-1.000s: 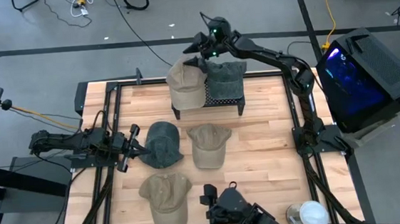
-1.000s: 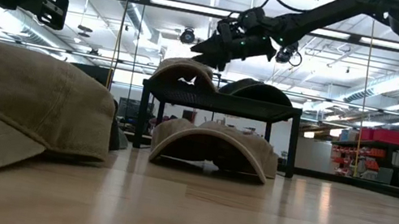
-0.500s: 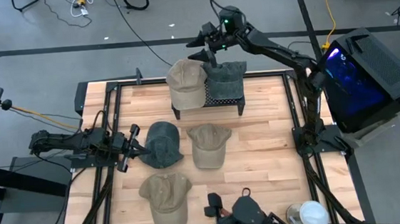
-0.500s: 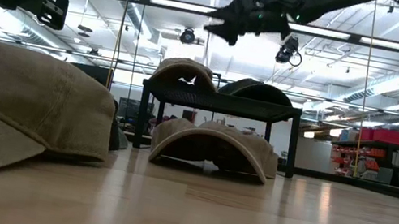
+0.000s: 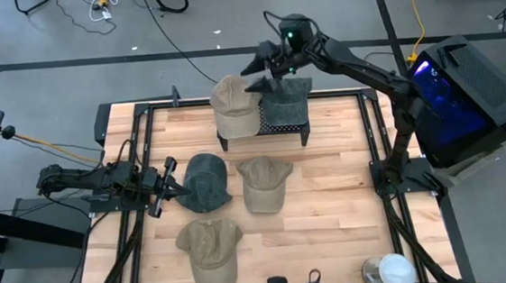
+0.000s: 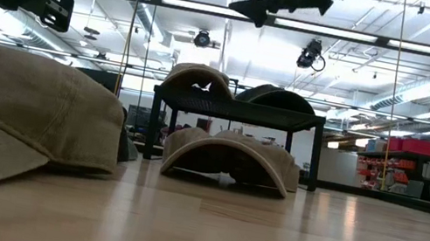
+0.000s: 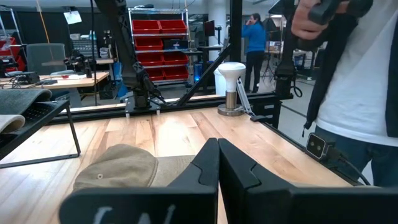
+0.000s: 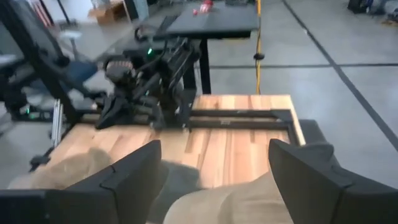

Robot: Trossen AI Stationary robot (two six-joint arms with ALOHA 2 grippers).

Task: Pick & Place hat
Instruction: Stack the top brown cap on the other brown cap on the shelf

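My right pincer [image 5: 257, 72] hangs in the air above the black mesh rack [image 5: 274, 126], its two fingers spread wide apart and grasping nothing. It hovers over the gap where the two hats on the rack meet: the tan hat [image 5: 234, 106] lies on the rack's left half, its brim hanging past the front edge, and the grey hat [image 5: 285, 100] lies on the right half, touching the tan one. From the level view the pincer sits well above both crowns, clear of them.

In front of the rack, on the bare wood of the counter [image 5: 338, 189], three more hats lie. A dark green hat [image 5: 206, 182] sits to the front left of the rack, a khaki hat [image 5: 263, 182] lies just beside it, directly in front of the rack, and an olive-tan hat [image 5: 211, 247] lies farther forward still, near the counter's front edge.

My left pincer [image 5: 168, 186] hangs in the air at the counter's left side, well away from the rack, with its fingers clenched together on nothing; its tip points at the dark green hat and is just beside it.

Beyond the counter's front edge a person in a white shirt [image 7: 367, 81] stands, and a white mushroom-shaped lamp [image 5: 394, 271] stands at the front right corner.
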